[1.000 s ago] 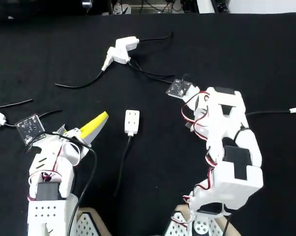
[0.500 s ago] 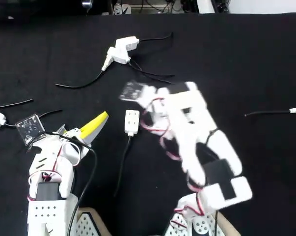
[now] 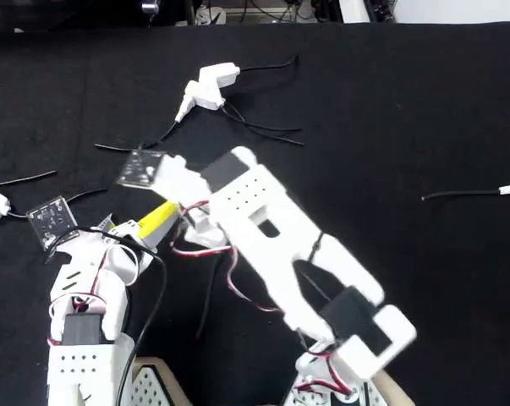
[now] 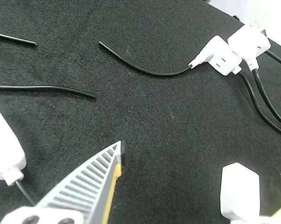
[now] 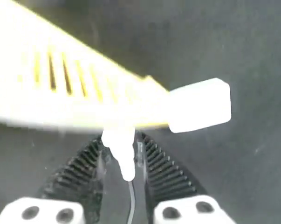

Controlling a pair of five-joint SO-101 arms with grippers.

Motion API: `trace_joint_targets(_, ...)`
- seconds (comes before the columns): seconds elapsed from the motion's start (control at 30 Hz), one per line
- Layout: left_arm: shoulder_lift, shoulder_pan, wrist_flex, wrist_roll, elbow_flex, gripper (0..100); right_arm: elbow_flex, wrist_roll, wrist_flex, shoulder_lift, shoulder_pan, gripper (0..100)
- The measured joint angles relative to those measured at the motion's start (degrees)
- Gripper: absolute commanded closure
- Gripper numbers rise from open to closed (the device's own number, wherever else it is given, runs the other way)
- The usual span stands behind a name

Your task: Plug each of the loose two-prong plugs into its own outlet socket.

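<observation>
Black cloth covers the table (image 3: 407,110); right pincer (image 5: 120,142) closed on a loose plug (image 5: 201,107) at its cord end, left pincer (image 3: 138,222) released nearby

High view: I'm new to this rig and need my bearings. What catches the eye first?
The right arm slants across the black table, ending by the yellow finger of the left gripper. Its wrist view has the right gripper around the cord neck of a white plug. Two white plug bodies lie together farther back.
</observation>
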Motion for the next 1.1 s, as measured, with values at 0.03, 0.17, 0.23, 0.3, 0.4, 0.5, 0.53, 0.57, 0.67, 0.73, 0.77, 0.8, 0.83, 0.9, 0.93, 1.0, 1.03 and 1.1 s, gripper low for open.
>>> trace_joint_targets(0.03,0.0,0.0,0.0,0.0,0.0,46,-1.2,-0.9,0.0,1.2,-0.6,98.7)
trace_joint_targets(0.17,0.0,0.0,0.0,0.0,0.0,46,-7.9,-3.0,1.8,7.6,-1.0,98.7)
trace_joint_targets(0.23,0.0,0.0,0.0,0.0,0.0,46,-12.3,-3.4,4.4,10.9,-1.0,98.7)
trace_joint_targets(0.3,0.0,0.0,0.0,0.0,0.0,46,-16.9,-4.7,6.9,13.1,-1.0,98.7)
trace_joint_targets(0.4,0.0,0.0,0.0,0.0,0.0,46,-24.2,-6.6,11.4,13.8,-1.1,98.7)
trace_joint_targets(0.5,0.0,0.0,0.0,0.4,0.0,46,-30.2,-8.4,16.4,13.9,-1.8,98.7)
trace_joint_targets(0.53,-0.3,0.0,0.0,0.4,0.0,46,-31.7,-9.1,18.1,13.9,-2.3,98.7)
trace_joint_targets(0.57,-0.4,0.0,0.0,0.4,0.0,46,-33.0,-9.8,19.3,13.9,-2.9,98.7)
trace_joint_targets(0.67,-0.4,-0.1,-0.1,0.4,0.0,46,-33.8,-12.4,20.0,13.9,-4.0,98.7)
trace_joint_targets(0.73,-0.4,-0.1,-0.1,0.4,0.0,46,-33.8,-13.5,20.0,14.0,-4.3,98.7)
trace_joint_targets(0.77,-0.4,-0.1,-0.1,0.4,0.0,46,-33.8,-13.8,20.0,14.0,-4.4,98.7)
trace_joint_targets(0.8,-0.4,-0.1,-0.1,0.4,0.0,46,-33.8,-14.2,20.1,14.0,-4.4,98.7)
trace_joint_targets(0.83,-0.4,-0.1,-0.1,0.4,0.0,46,-33.8,-14.3,20.1,14.0,-4.5,98.7)
trace_joint_targets(0.9,-0.4,-0.1,-0.1,0.4,0.0,46,-33.8,-14.5,20.1,14.0,-4.6,98.7)
trace_joint_targets(0.93,-0.4,-0.1,-0.1,0.4,0.0,46,-33.8,-14.5,20.1,14.0,-4.6,98.7)
trace_joint_targets(1.0,-0.4,-0.1,0.0,0.4,0.0,46,-33.8,-14.5,20.1,14.0,-4.6,98.7)
trace_joint_targets(1.03,-0.4,-0.1,0.3,0.4,0.0,46,-33.8,-14.5,20.1,14.0,-4.6,98.7)
trace_joint_targets(1.1,-0.4,-0.1,0.5,0.4,0.0,46,-33.8,-14.5,20.1,14.0,-4.6,98.7)
